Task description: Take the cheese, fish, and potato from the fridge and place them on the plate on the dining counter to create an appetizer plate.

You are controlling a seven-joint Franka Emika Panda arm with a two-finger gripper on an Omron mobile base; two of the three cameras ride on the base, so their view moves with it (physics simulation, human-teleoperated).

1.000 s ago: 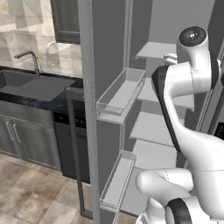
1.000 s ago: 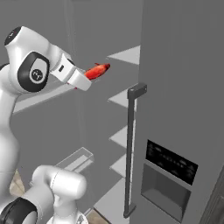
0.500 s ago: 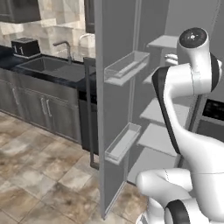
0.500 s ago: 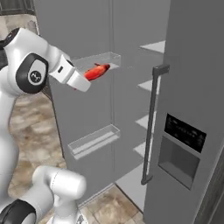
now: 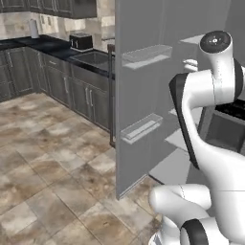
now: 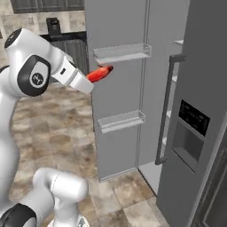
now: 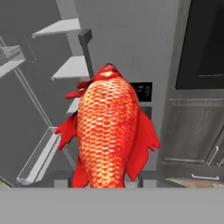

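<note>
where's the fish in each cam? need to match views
Left base view: no fish to point at; the arm blocks that side.
Right base view: the fish sticks out past the white hand, upper centre-left, in front of the open fridge door.
Hand view: the fish sits dead centre, held in the pincer.
Shared landmark: the fridge door's upper clear bin.

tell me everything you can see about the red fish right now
The fish is bright red-orange with a scaly, glossy-looking body and spiky red fins at both sides. It is held in the air at the end of the gripper, whose jaws are closed on its rear end, so its body sticks out forward. In the right base view it hangs in front of the open fridge door, level with the upper door bin, touching nothing else.
</note>
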